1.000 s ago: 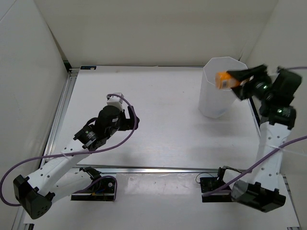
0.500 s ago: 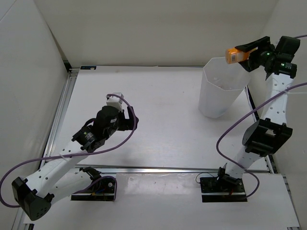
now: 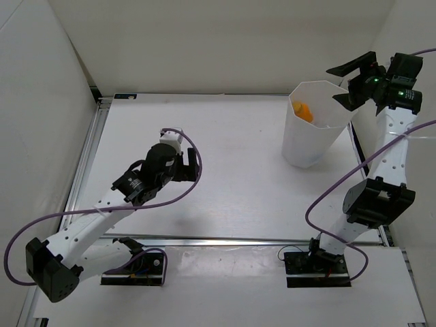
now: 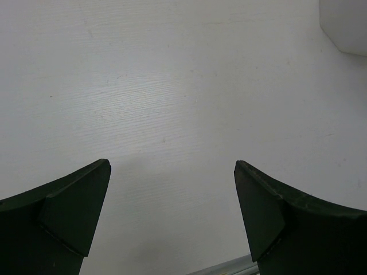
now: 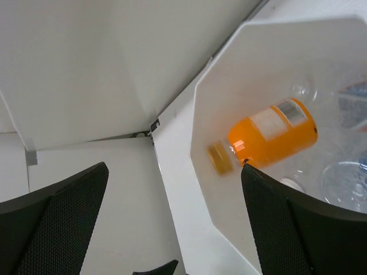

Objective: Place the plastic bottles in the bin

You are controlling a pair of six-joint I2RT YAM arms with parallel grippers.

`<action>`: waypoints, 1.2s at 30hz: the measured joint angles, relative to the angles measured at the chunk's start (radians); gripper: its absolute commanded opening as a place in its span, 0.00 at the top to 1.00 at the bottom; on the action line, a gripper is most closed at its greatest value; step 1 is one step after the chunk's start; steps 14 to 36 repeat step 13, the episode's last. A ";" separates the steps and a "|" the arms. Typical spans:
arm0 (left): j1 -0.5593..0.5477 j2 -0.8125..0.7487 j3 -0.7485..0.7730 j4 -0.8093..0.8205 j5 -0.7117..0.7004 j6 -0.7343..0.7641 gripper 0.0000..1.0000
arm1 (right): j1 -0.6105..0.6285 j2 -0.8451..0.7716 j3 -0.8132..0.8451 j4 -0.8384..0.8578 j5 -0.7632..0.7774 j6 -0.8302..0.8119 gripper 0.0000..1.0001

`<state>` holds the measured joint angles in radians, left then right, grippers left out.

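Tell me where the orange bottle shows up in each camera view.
Top external: upper right, orange bottle inside the bin.
Left wrist: not in view.
Right wrist: right of centre, orange bottle inside the bin.
Shared landmark: the bin's angular rim, seen in top external and right wrist.

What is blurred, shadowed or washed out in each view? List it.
Right wrist: the orange plastic bottle inside the translucent white octagonal bin is motion-smeared, its cap worst. Left wrist: dark fingers soft-edged, a faint shadow on the white table between them. Top external: sharp, evenly lit.
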<state>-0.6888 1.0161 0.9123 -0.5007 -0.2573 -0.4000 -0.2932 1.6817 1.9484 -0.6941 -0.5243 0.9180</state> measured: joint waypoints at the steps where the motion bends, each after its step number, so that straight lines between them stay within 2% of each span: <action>1: 0.002 0.008 0.004 0.000 0.000 0.001 0.00 | 0.000 -0.004 0.001 -0.018 0.002 -0.006 0.00; 4: 0.013 0.018 0.010 0.000 0.001 0.006 0.00 | 0.000 -0.017 -0.006 -0.064 0.013 -0.026 0.00; 13: 0.064 -0.039 0.000 0.000 -0.024 0.007 0.00 | -0.041 -0.151 -0.190 -0.075 0.032 -0.071 0.00; 36: 0.064 -0.039 0.000 0.000 -0.024 0.007 0.00 | -0.041 -0.151 -0.190 -0.075 0.032 -0.071 0.00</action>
